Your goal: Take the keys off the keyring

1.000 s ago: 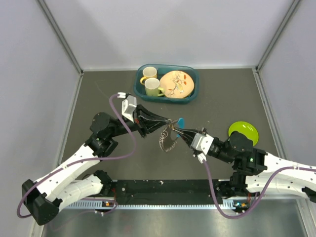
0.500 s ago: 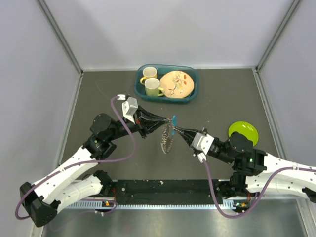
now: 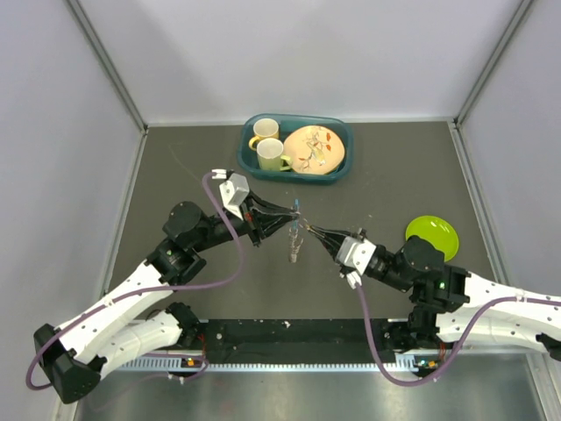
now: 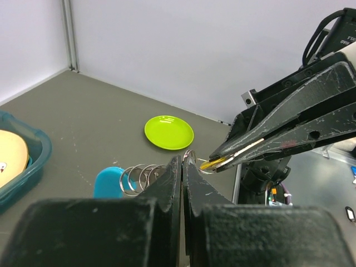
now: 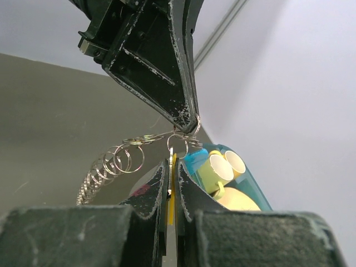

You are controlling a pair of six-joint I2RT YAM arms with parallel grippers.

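Observation:
The keys hang in mid-air between both grippers. My left gripper (image 3: 294,214) is shut on the thin keyring (image 4: 191,152), also seen under its tip in the right wrist view (image 5: 187,146). My right gripper (image 3: 308,231) is shut on the orange-yellow key (image 5: 173,167), which pokes from its jaws in the left wrist view (image 4: 214,163). The teal-blue key head (image 4: 108,181) hangs beside my left fingers and looks edge-on from above (image 3: 298,207). A chain of silvery rings (image 5: 105,167) droops below the bunch (image 3: 294,250).
A teal tray (image 3: 248,156) at the back holds two yellow-green mugs (image 3: 272,155) and a patterned plate (image 3: 313,149). A lime-green plate (image 3: 432,234) lies on the dark table to the right. Grey walls enclose three sides.
Both gripper tips have hardly moved, but the bunch has swung a little. The teal key head has turned from flat to edge-on, and the ring chain now hangs straighter and narrower.

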